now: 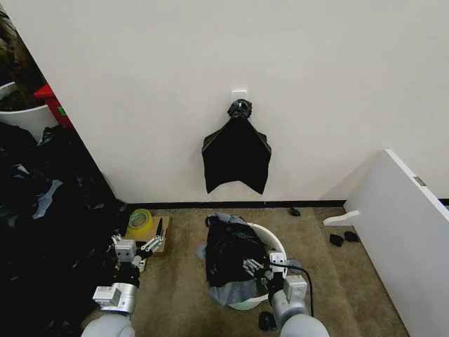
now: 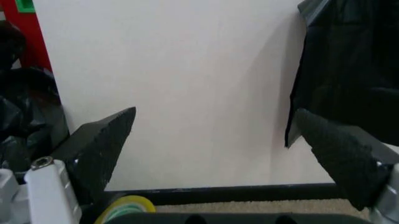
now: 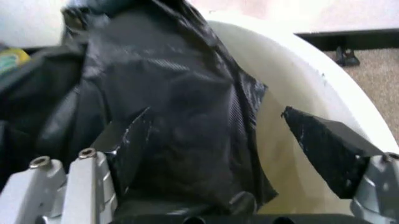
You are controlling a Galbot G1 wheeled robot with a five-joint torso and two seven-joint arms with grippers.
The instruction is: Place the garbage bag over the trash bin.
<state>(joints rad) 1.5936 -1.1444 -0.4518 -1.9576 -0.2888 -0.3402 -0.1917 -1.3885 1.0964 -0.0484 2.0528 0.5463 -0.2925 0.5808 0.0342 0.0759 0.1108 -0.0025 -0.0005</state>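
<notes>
The trash bin [image 1: 275, 241] is a round cream-white bucket standing on the carpet below the wall. The garbage bag [image 1: 228, 254], thin glossy black plastic, lies crumpled over the bin's left side and hangs down its outside. My right gripper [image 1: 261, 265] is at the bin's near rim, open. In the right wrist view its fingers [image 3: 324, 144] stand wide apart: one lies against the garbage bag [image 3: 181, 107], the other over the bare inner wall of the trash bin [image 3: 299, 65]. My left gripper [image 1: 140, 246] hovers open left of the bin, holding nothing, its fingertips [image 2: 112, 135] facing the wall.
A flat black bundle with a knotted top [image 1: 237, 154] hangs on the wall above the bin. A big heap of black plastic [image 1: 42, 232] fills the left side. A yellow tape roll [image 1: 140, 221] sits by the skirting. A white panel [image 1: 407, 225] stands at the right.
</notes>
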